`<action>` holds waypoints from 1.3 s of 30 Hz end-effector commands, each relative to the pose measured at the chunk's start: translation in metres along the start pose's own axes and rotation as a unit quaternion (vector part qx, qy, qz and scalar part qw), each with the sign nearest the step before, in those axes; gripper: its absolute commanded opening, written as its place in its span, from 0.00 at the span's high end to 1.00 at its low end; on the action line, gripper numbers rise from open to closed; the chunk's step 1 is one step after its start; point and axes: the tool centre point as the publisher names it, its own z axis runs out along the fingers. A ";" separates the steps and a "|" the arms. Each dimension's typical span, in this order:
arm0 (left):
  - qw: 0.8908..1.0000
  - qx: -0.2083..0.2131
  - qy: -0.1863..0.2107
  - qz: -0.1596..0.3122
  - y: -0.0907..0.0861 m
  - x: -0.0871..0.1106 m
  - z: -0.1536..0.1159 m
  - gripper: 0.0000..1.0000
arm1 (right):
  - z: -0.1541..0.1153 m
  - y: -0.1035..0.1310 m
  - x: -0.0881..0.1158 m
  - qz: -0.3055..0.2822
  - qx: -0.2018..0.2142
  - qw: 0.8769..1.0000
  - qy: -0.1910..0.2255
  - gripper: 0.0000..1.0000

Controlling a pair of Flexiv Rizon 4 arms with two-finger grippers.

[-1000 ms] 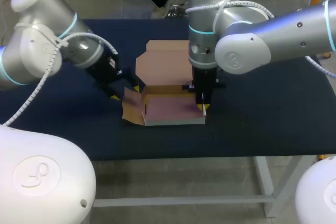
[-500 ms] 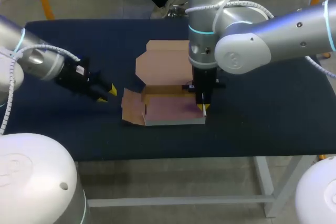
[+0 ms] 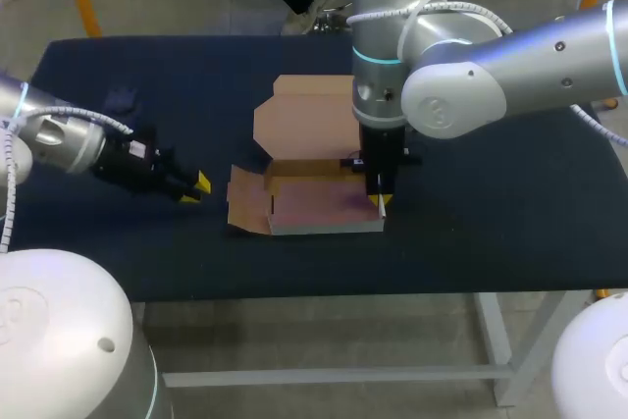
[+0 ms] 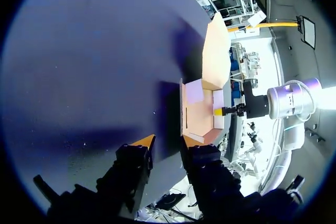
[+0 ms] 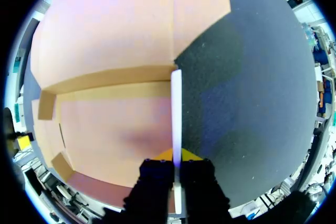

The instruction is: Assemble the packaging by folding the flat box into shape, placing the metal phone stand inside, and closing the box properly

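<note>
The cardboard box [image 3: 319,205] sits mid-table as a shallow tray, its lid [image 3: 304,115] raised behind it and its left flap [image 3: 245,205] splayed outward. My right gripper [image 3: 378,201] stands straight down at the tray's right side. In the right wrist view this gripper [image 5: 177,157] is shut on the thin white side wall [image 5: 176,103]. My left gripper [image 3: 196,186] hovers left of the box, apart from the flap. In the left wrist view it [image 4: 168,141] is open with nothing between the fingers, and the box [image 4: 202,108] lies ahead. The tray's inside looks bare.
The dark blue table cloth [image 3: 491,223] stretches free to the right and front of the box. A small dark patch [image 3: 123,100] shows on the cloth at the far left; I cannot tell what it is.
My left arm has drawn back leftward from the box's left flap, and its fingers have come closer together. The right arm and the box have stayed put.
</note>
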 end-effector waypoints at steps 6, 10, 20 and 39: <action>1.000 -0.016 0.019 -0.004 -0.004 -0.015 0.018 0.75 | 0.001 0.001 0.001 0.000 0.002 1.000 -0.001 1.00; 1.000 -0.018 0.023 -0.007 -0.005 -0.020 0.023 0.74 | 0.001 0.001 0.001 0.000 0.002 1.000 -0.001 1.00; 0.999 -0.023 0.027 -0.007 -0.006 -0.019 0.033 0.79 | 0.001 0.001 0.001 0.000 0.002 1.000 -0.001 1.00; 0.999 -0.037 0.033 -0.007 -0.007 -0.013 0.049 0.78 | 0.001 0.001 0.001 0.000 0.002 1.000 -0.001 1.00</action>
